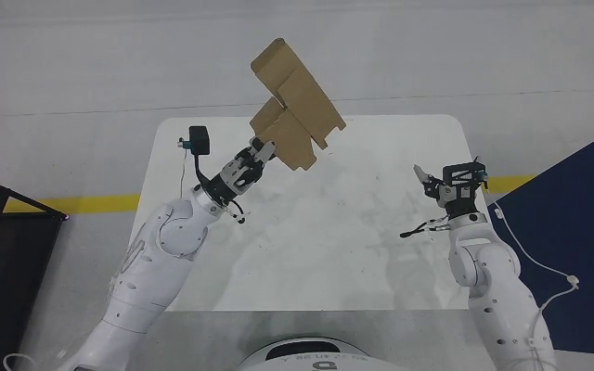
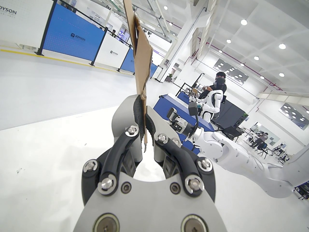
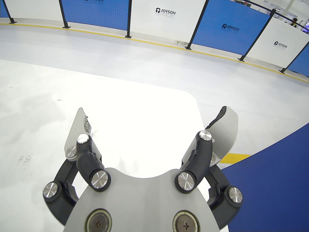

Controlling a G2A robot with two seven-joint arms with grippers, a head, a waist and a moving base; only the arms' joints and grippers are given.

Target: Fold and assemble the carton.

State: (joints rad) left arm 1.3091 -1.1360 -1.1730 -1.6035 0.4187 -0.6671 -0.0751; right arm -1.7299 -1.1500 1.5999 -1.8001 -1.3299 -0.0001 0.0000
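pinching a carton (image 1: 297, 93) edge over the far table (image 1: 371, 241) rim, left jaws

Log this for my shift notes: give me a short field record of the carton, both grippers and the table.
carton: brown cardboard, still flat, held up in the air above the table's far edge
left gripper: shut on the carton's lower edge
right gripper: open, holding nothing, above the table near its right edge
table: white, rounded corners
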